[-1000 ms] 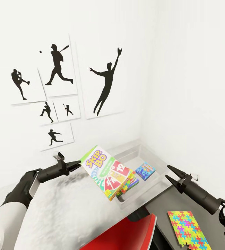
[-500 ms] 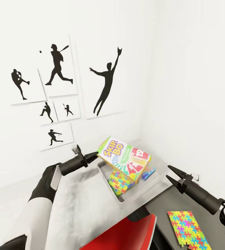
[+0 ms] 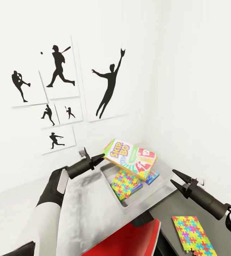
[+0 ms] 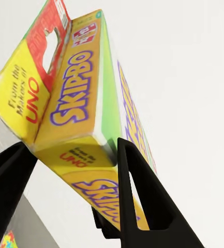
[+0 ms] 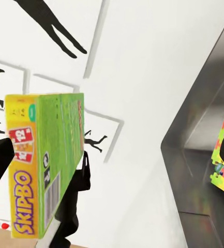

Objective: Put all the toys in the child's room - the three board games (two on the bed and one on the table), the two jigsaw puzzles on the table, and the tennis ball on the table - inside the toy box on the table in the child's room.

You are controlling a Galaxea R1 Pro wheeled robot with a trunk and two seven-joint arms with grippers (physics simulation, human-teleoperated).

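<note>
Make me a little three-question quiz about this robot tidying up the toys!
1. True or false: the left gripper holds the Skip-Bo box above the toy box.
2. Which toy lies on the table outside the toy box: A) a jigsaw puzzle, B) a blue game box, C) a tennis ball?
3. Fill in: the right gripper is ____ and holds nothing.

Key: 1 true; 2 A, the jigsaw puzzle; 3 open.

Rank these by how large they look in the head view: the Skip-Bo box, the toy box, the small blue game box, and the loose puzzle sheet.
1. toy box
2. Skip-Bo box, held above it, so nearer the camera
3. loose puzzle sheet, close to the Skip-Bo box in apparent size and partly cut off; unsure
4. small blue game box, mostly hidden
</note>
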